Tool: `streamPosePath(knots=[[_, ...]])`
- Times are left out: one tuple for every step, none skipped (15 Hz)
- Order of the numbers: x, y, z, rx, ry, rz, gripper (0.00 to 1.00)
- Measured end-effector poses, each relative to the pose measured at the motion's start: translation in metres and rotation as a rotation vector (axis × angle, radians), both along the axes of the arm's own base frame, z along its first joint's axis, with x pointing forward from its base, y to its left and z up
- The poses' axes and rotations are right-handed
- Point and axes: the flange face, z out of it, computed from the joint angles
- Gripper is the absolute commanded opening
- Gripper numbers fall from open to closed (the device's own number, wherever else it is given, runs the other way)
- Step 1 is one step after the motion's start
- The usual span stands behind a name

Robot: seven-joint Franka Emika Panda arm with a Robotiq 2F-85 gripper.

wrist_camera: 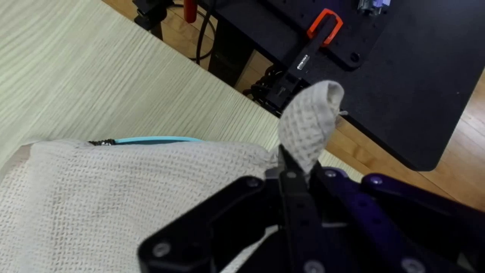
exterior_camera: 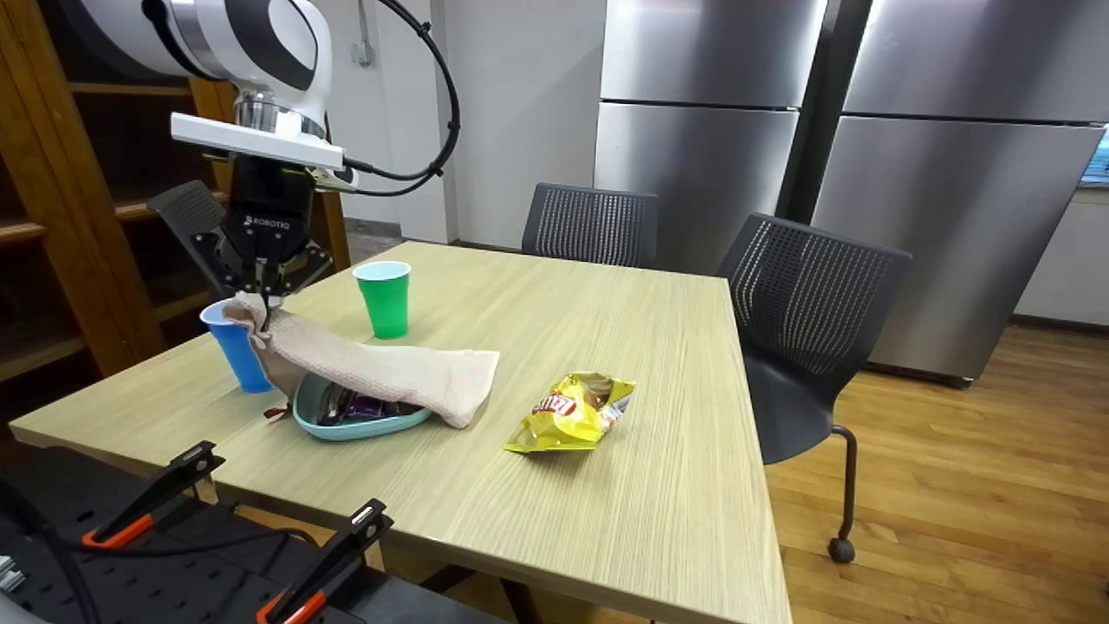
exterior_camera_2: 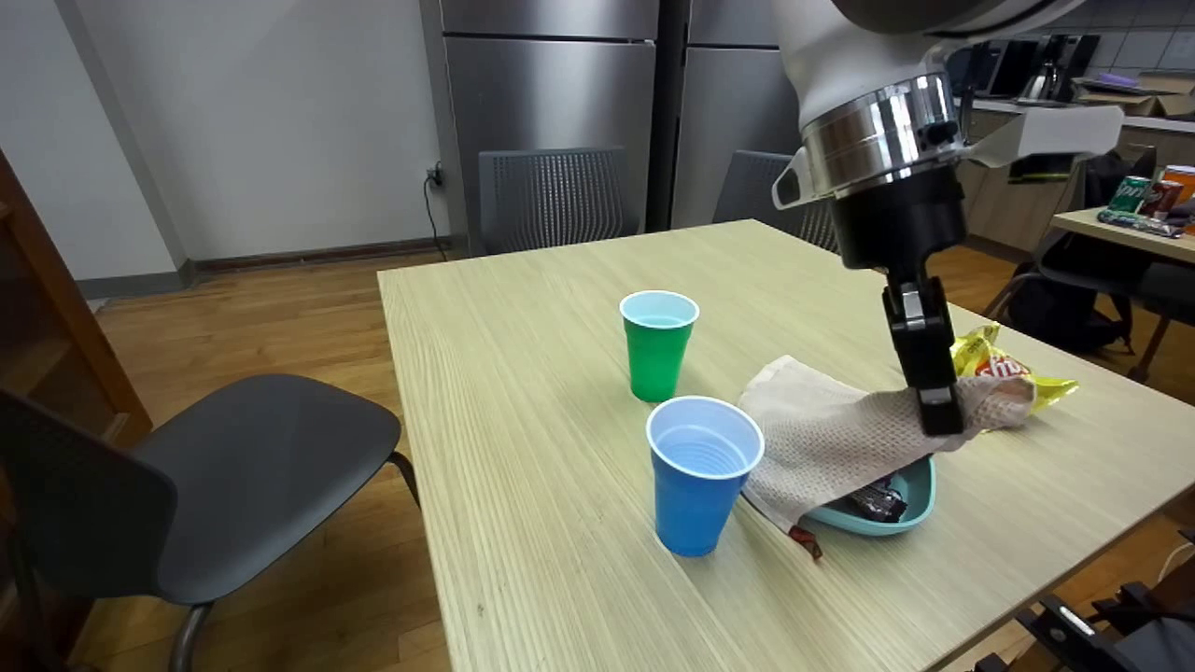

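My gripper (exterior_camera: 267, 314) is shut on one end of a pale beige waffle-weave cloth (exterior_camera: 390, 368). In the wrist view a pinched tuft of the cloth (wrist_camera: 308, 121) sticks out past the fingertips (wrist_camera: 297, 172). The held end is raised. The rest drapes over a light blue dish (exterior_camera: 364, 428) and down onto the table. Dark wrapped items (exterior_camera_2: 878, 502) lie in the dish, partly hidden under the cloth. In the wrist view only a strip of the dish rim (wrist_camera: 159, 139) shows. A small reddish-brown piece (exterior_camera_2: 805, 541) lies at the cloth's edge beside the dish.
A blue cup (exterior_camera_2: 695, 495) stands close beside the cloth, with a green cup (exterior_camera_2: 658, 359) farther back. A yellow chip bag (exterior_camera: 567, 414) lies on the wooden table (exterior_camera: 667, 494). Black clamps (exterior_camera: 329, 555) are at the table's near edge. Chairs (exterior_camera: 589, 225) stand around it.
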Motion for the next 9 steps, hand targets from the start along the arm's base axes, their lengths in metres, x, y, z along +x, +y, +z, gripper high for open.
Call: streamPosePath(knots=[[-0.0015, 0.0007, -0.0025, -0.001, 0.006, 0.003, 0.01], [-0.0027, 0.0015, -0.0045, -0.002, 0.012, 0.006, 0.31], [-0.0038, 0.0022, -0.0061, -0.002, 0.016, 0.009, 0.32], [-0.0045, 0.0025, -0.0072, -0.002, 0.018, 0.011, 0.39], [-0.0048, 0.0025, -0.0075, -0.002, 0.018, 0.011, 0.45], [-0.0046, 0.0025, -0.0075, -0.002, 0.017, 0.011, 0.54], [-0.0040, 0.0027, -0.0072, 0.000, 0.013, 0.011, 0.60], [-0.0033, 0.0028, -0.0068, 0.001, 0.007, 0.011, 0.69], [-0.0027, 0.0029, -0.0062, 0.003, 0.003, 0.011, 0.75]])
